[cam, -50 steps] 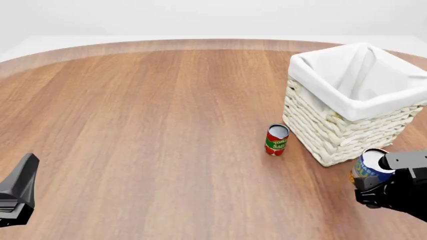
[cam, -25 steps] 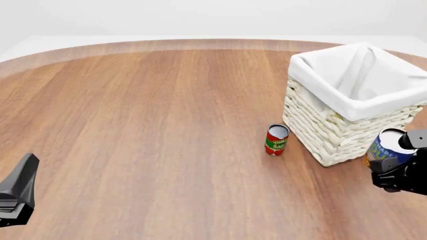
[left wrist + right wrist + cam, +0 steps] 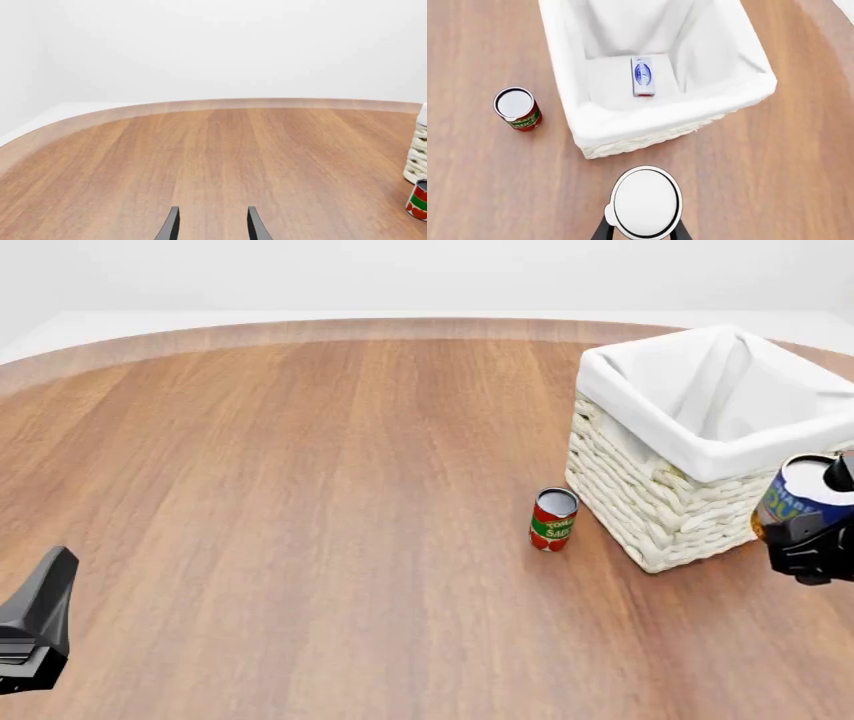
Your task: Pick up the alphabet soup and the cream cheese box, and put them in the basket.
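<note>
Alphabet soup [image 3: 798,492] is clamped in the right gripper [image 3: 640,232], lifted off the table [image 3: 294,490] at the right edge of the front view, just in front of the basket's near-right side and about level with its rim. From the right wrist camera the can's silver-white top [image 3: 646,202] fills the space between the two dark fingers [image 3: 602,231], which press against its sides; the can stands upright in the grip.

The basket [image 3: 654,510] sits on the right half of the table, its white cloth liner [image 3: 620,122] folded over the rim. Inside, lying flat on the liner at the bottom, is the cream cheese box [image 3: 642,76], blue and white, near the middle of the basket floor.

A slim red-and-green can [image 3: 553,519] stands upright on the wood just left of the basket's near-left corner, apart from the wicker.

The left gripper [image 3: 212,227] hangs low at the near-left of the table, well away from everything; its two fingertips stand a narrow way apart with nothing between them. In the left wrist view the red-and-green can and a sliver of the basket show at the far right edge
</note>
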You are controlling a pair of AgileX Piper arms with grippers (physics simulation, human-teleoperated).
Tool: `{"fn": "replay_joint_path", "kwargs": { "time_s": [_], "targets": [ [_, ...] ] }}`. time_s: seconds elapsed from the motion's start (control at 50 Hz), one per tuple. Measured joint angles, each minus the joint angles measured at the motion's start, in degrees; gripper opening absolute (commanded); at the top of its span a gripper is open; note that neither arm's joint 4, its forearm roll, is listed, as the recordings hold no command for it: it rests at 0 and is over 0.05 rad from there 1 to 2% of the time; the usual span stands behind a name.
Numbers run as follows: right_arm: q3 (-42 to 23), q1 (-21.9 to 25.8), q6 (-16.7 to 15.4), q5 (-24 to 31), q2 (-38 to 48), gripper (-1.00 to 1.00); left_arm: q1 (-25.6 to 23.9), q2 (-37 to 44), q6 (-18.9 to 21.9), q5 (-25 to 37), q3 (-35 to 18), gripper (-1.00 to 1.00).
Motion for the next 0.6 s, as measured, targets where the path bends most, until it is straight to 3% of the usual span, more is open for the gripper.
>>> {"fn": "replay_joint_path", "kwargs": {
  "time_s": [0.6],
  "targets": [
    [-11.4, -0.4, -2.1, 3.5, 4.3, -1.00, 0.0, 0.0, 0.0, 0.0, 0.0, 1.00]
  ]
}}
